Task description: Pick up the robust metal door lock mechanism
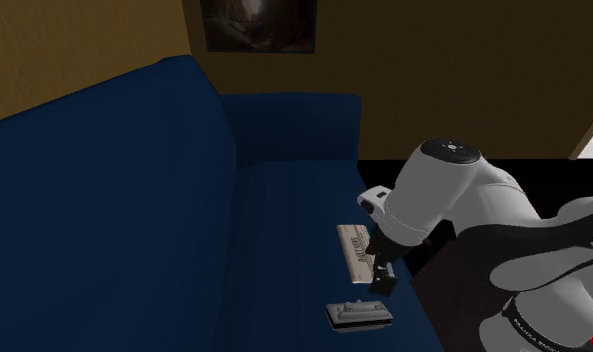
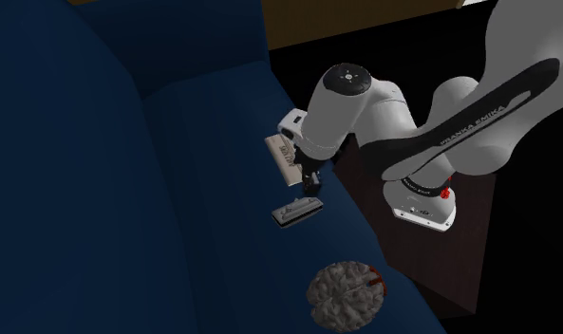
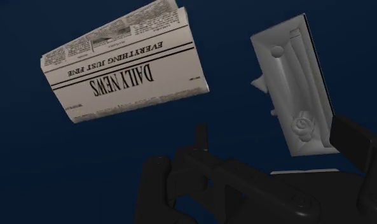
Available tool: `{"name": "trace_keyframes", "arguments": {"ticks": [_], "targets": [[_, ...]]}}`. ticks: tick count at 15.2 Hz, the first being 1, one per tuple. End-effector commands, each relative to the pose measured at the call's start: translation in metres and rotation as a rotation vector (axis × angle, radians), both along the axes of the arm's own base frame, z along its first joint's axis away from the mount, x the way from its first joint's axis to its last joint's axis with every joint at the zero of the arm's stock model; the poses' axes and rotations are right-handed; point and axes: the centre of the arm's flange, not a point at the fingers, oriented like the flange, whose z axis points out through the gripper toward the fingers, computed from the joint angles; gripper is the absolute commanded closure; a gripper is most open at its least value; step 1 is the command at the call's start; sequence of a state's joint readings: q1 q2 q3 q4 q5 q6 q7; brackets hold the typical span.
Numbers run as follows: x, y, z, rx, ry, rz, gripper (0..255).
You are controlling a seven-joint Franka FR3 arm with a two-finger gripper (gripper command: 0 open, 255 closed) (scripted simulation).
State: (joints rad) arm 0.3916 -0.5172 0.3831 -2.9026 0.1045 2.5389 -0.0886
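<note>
A dark blue sofa (image 1: 134, 200) covers the shoulder view's left, its seat running toward the robot. On the seat lies a folded newspaper (image 1: 353, 250) headed "Daily News". Nearer the camera and apart from it lies the grey door lock mechanism (image 1: 357, 314), a long plate with raised fittings, resting on the cushion. Just right of these, the black gripper (image 1: 384, 275) hangs low over the seat's front edge, its fingers spread and clasping nothing. In the wrist view the lock's near end sits between the two fingers, closer to the right one. Furthest right is the white arm (image 1: 454, 190). A clean grasp probably calls for sliding sideways until the lock is centred, turning the wrist so the fingers straddle its narrow width, then lowering fully before closing, keeping clear of the newspaper.
</note>
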Motion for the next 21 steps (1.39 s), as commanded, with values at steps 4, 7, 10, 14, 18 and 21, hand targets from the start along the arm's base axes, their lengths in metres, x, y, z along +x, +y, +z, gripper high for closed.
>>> {"name": "trace_keyframes", "arguments": {"ticks": [4,7,10,14,18,21], "targets": [[-0.021,0.046,-0.042,0.016,-0.063,0.125,0],[-0.026,0.055,-0.056,0.018,-0.076,0.151,0],[-0.026,0.055,-0.072,0.018,-0.076,0.151,0],[-0.026,0.055,-0.091,0.018,-0.076,0.151,0],[-0.026,0.055,-0.091,0.019,-0.076,0.151,255],[-0.028,0.055,-0.091,0.019,-0.076,0.151,255]]}}
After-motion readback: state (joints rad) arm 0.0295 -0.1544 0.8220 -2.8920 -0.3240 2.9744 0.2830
